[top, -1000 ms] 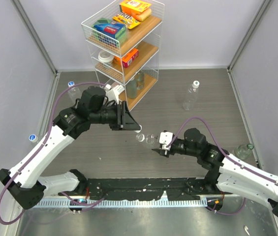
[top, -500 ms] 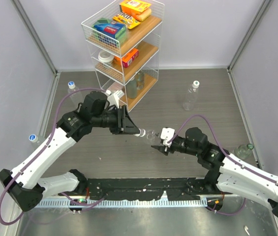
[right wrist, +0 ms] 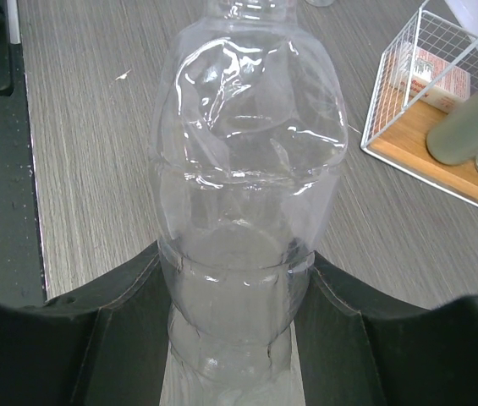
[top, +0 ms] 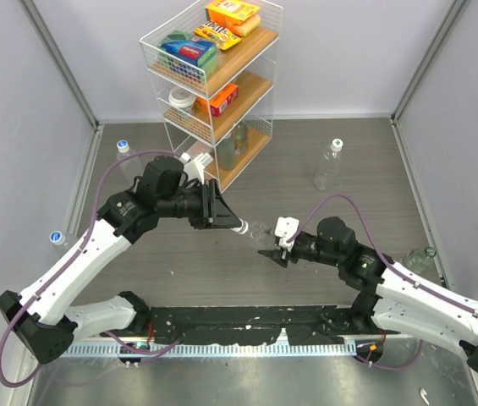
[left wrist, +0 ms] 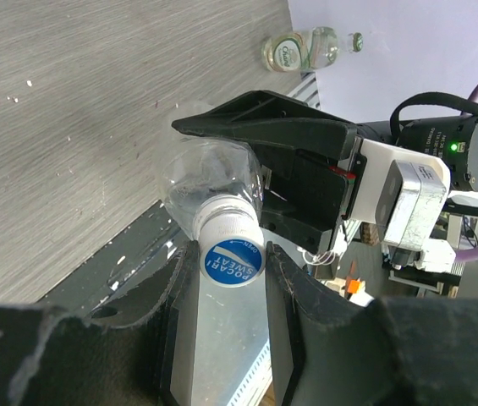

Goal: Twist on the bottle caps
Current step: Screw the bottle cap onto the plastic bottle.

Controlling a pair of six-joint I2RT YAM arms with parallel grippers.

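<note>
A clear ribbed bottle [top: 257, 231] is held in the air between my two arms. My right gripper [top: 274, 252] is shut on its lower body, which fills the right wrist view [right wrist: 247, 169] between my fingers [right wrist: 120, 330]. My left gripper [top: 224, 218] is shut on a white cap with a blue top [left wrist: 232, 258]. The cap sits on the bottle's neck [left wrist: 209, 173]. In the top view the cap [top: 242, 227] shows as a small white spot at my left fingertips. Other bottles lie at the back right [top: 327, 167], far left [top: 123, 155] and far right [top: 419, 258].
A white wire rack [top: 217, 76] with wooden shelves and snack boxes stands at the back centre, close behind my left arm. Its corner shows in the right wrist view [right wrist: 442, 85]. A blue-topped cap or bottle [top: 56, 238] sits by the left wall. Grey walls close in both sides.
My left gripper moved down a little, bringing the cap onto the bottle's neck. My right gripper shifted slightly left with the bottle. Little changed in the last half second.
</note>
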